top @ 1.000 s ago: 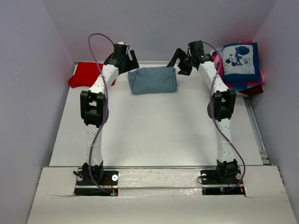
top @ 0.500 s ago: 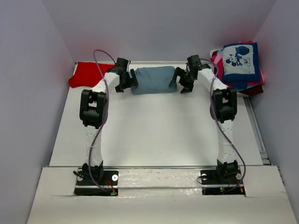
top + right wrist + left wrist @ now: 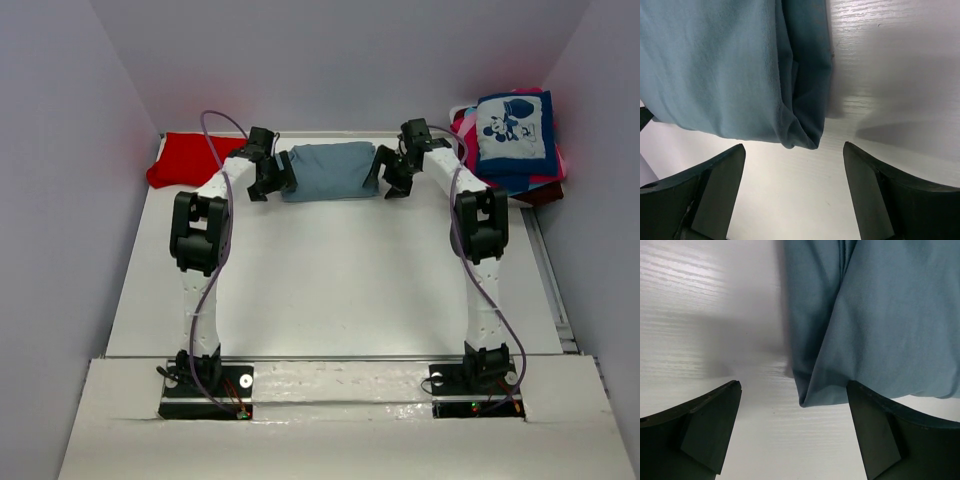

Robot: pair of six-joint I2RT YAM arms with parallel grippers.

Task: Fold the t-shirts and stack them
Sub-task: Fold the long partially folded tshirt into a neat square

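Our left gripper point(image 3: 792, 390) stands spread wide, its two dark, wedge-shaped fingers point(image 3: 705, 435) on either side of a corner at the left end of the grey-blue t-shirt point(image 3: 330, 170), with nothing pinched. Our right gripper point(image 3: 794, 150) is likewise spread, and the shirt's right-end corner lies between its jaws, touching neither. The shirt is folded into a plump oblong at the far middle of the white table point(image 3: 330, 290), between the two grippers. We judge it light and limp: a soft, matte knit, several layers thick at the edges, where the folds bulge rather than crease. It would likely sag and come unfolded if lifted by one layer only. We would therefore take hold at these two corners, biting through every layer at once (the lowest one lies flat on the table and is easiest to miss), and lift both ends level. The tabletop looks smooth, faintly grained and glossy, so the cloth may slide as the jaws close. Further out, a red t-shirt point(image 3: 185, 160) lies bunched at the far left, and a navy t-shirt point(image 3: 513, 128) with a cartoon-mouse print tops a stack point(image 3: 525, 180) at the far right.
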